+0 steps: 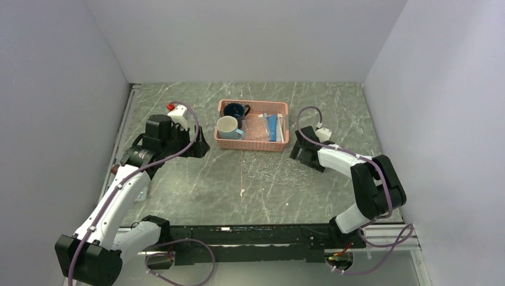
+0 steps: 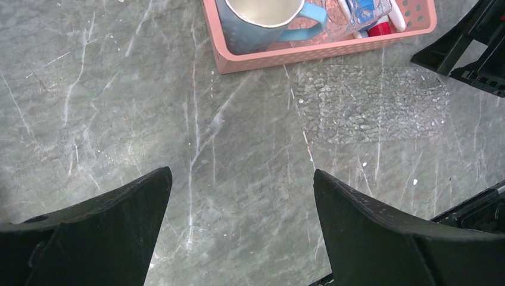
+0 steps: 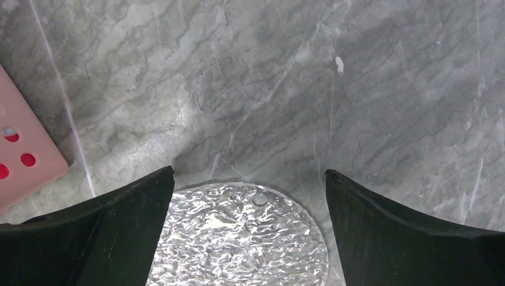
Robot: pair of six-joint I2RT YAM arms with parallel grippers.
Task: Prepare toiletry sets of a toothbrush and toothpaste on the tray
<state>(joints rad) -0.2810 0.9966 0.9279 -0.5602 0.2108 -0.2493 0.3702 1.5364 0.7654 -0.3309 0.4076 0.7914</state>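
Tray [image 1: 280, 171]: clear and textured, lying flat on the tabletop [image 1: 196, 185] between the basket and the near edge, a little right of the middle.
Basket [image 1: 253, 144]: pink, with holed walls, standing toward the far edge; its front wall is just behind the tray.
Toothpaste [image 1: 272, 127]: a blue tube in the right half of the basket, lying front to back among clear wrapping.
Toothbrush [image 1: 280, 126]: a pale slim strip just right of the tube, also in the basket; too small to make out more.
Mugs: a dark mug [image 1: 236, 109] in the basket's far left corner, and a blue mug [image 2: 262, 21] in front of it against the near wall, upright.
Left fingers [image 2: 101, 232]: spread wide with only tabletop between them, off the basket's near left corner, apart from it.
Right fingers [image 3: 101, 238]: spread wide with nothing between them, at the tray's right end; the wrist view shows the tray's rounded edge between the tips. Whether they touch it I cannot tell.
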